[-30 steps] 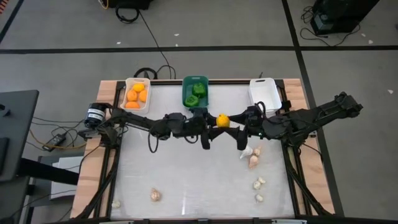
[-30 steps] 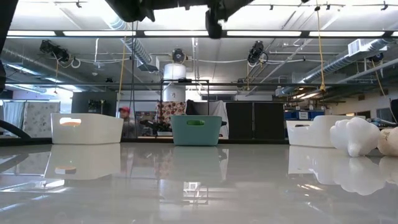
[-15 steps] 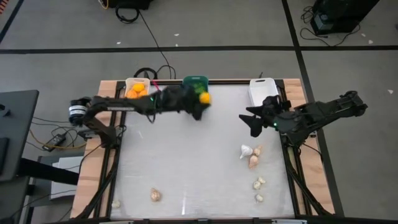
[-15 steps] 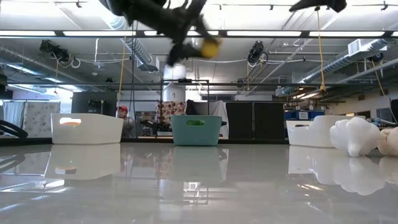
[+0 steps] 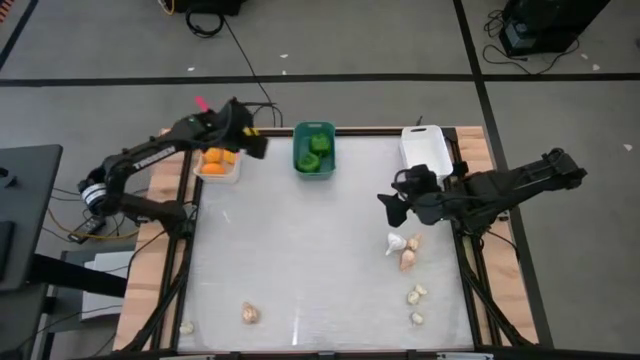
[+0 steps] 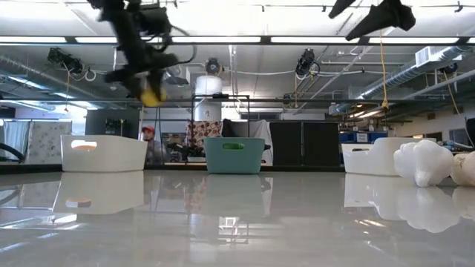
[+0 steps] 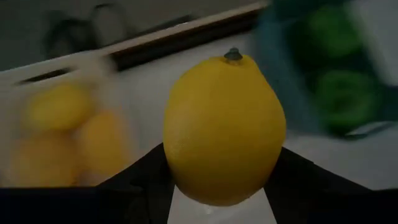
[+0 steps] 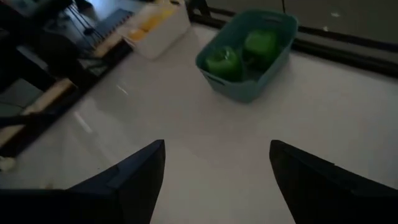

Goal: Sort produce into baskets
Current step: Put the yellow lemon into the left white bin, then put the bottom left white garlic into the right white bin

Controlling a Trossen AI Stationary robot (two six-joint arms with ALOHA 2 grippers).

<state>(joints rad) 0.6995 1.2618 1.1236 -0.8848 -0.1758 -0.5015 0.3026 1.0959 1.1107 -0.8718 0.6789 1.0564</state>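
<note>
My left gripper (image 5: pixel 248 143) is shut on a yellow lemon (image 7: pixel 224 124) high above the left white basket (image 5: pixel 206 172), which holds orange fruits (image 5: pixel 220 156); the low view shows the lemon (image 6: pixel 152 95) below the fingers. The teal basket (image 5: pixel 314 148) holds green peppers (image 8: pixel 225 62). My right gripper (image 5: pixel 390 205) is open and empty, above the table right of the middle, near the right white basket (image 5: pixel 425 150). Garlic bulbs (image 5: pixel 400 250) lie on the table below it. My left gripper pinches the lemon by its two opposite sides (image 7: pixel 177 168) between its two fingers (image 7: pixel 134 183), across its lower half, with the stem end (image 7: pixel 233 55) pointing away from the gripper. The fingers slant down from above. The lemon is lifted clear, high above the basket.
More garlic bulbs lie on the table near the right edge (image 5: pixel 417 295), (image 5: pixel 416 318) and at the near left (image 5: pixel 250 313), (image 5: pixel 187 327). The three baskets stand along the far edge. Wooden rails (image 5: pixel 140 270) border the table.
My left gripper has carried the lemon from the table's middle, where both grippers met at it, toward the far left edge to above the left white basket. My right gripper has drawn back toward the right edge, away from the lemon.
</note>
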